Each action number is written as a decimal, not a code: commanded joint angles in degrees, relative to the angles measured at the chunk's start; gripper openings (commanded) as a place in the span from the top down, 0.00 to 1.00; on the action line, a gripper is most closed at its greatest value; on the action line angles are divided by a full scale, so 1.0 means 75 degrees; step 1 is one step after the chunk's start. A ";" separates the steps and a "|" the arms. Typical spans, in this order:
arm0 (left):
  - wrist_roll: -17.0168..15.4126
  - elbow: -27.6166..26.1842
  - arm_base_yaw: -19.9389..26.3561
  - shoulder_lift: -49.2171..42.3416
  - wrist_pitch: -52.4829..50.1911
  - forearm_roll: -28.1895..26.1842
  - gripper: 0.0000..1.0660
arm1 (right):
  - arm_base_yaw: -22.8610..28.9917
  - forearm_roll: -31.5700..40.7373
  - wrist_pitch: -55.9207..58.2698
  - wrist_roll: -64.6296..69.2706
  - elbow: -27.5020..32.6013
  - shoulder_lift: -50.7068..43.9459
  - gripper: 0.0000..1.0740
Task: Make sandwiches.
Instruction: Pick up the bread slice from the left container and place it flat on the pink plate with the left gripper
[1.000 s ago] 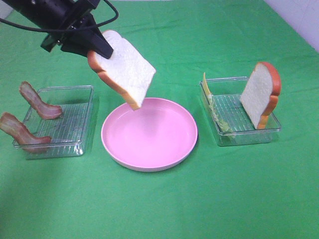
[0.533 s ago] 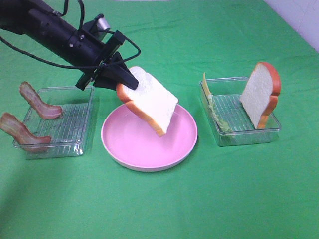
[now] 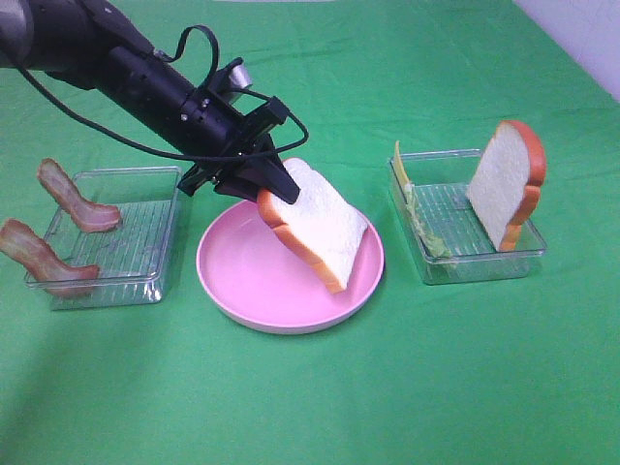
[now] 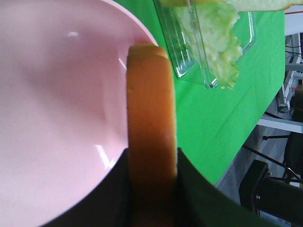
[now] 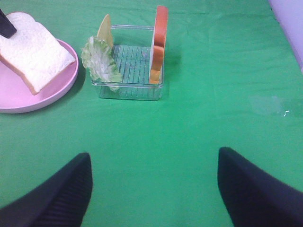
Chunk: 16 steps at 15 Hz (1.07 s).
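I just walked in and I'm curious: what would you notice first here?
The left claw grips a white bread slice, tilted over the pink plate in the middle. A second bread slice stands upright in the clear tray on the right, and bacon strips lean in the left tray.

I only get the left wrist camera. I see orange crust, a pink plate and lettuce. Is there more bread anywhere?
Observer: Yes, a second bread slice stands upright in the clear tray that holds the lettuce, right of the pink plate.
Operator: Any bacon?
Observer: Two bacon strips lean over the rim of a second clear tray, left of the plate.
Operator: What's my other gripper doing?
Observer: The right gripper is open and empty, over bare green cloth.
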 commanded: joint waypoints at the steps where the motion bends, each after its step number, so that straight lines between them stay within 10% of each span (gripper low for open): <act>1: -0.0313 0.0046 -0.0023 0.0015 -0.0145 0.0107 1.00 | -0.0046 0.0008 -0.0061 -0.0076 0.0031 -0.0046 0.35; 16: -0.0474 0.0046 -0.0115 0.0435 -0.0122 0.0229 1.00 | -0.0046 0.0008 -0.0061 -0.0076 0.0031 -0.0046 0.35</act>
